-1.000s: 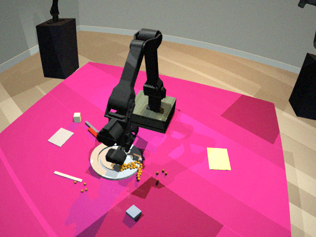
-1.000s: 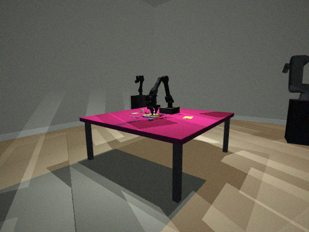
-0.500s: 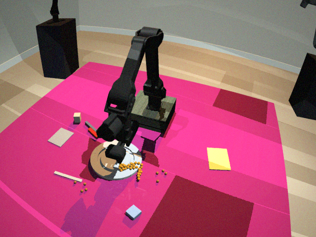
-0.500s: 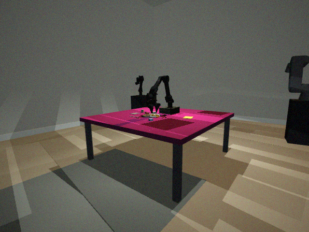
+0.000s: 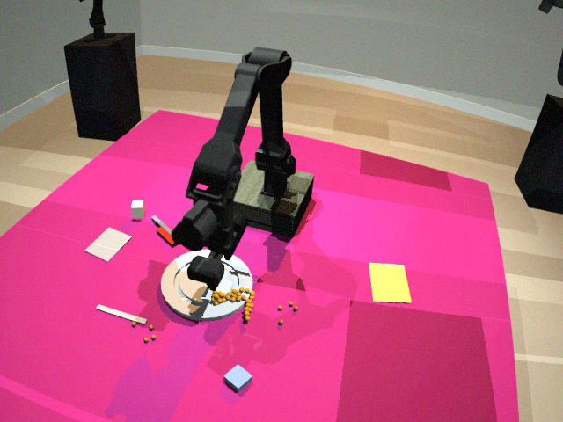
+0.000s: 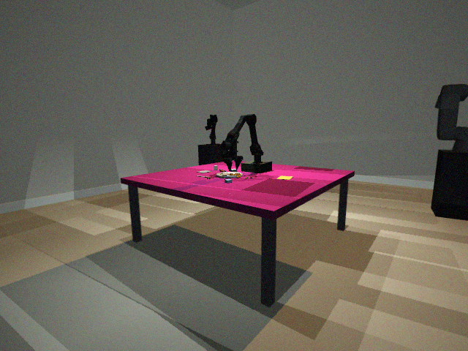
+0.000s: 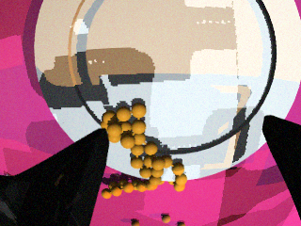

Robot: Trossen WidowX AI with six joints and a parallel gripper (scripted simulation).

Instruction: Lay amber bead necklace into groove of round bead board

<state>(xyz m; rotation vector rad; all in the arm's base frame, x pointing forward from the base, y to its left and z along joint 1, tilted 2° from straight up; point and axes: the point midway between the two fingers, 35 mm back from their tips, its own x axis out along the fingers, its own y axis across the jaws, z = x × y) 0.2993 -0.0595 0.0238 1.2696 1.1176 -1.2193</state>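
Observation:
The amber bead necklace (image 5: 234, 297) (image 7: 150, 149) lies bunched and folded on the near right part of the round bead board (image 5: 169, 287) (image 7: 52, 28). One end crosses the groove in a heap, and the other runs over the rim onto the pink table. The rest of the groove that shows holds no beads. My gripper (image 6: 232, 170) (image 7: 188, 130) is open and empty, low over the board. In the wrist view its left fingertip is beside the heaped beads, and its right fingertip is over the rim on the other side. In the top view the gripper hides part of the board.
Loose amber beads (image 5: 280, 308) (image 5: 151, 327) lie right and left of the board. A pale stick (image 5: 120, 314), blue block (image 5: 237, 377), yellow square (image 5: 390, 282), pale square (image 5: 108, 243), white cube (image 5: 137, 209) and red-grey piece (image 5: 165, 236) lie around it. The arm's base box is behind.

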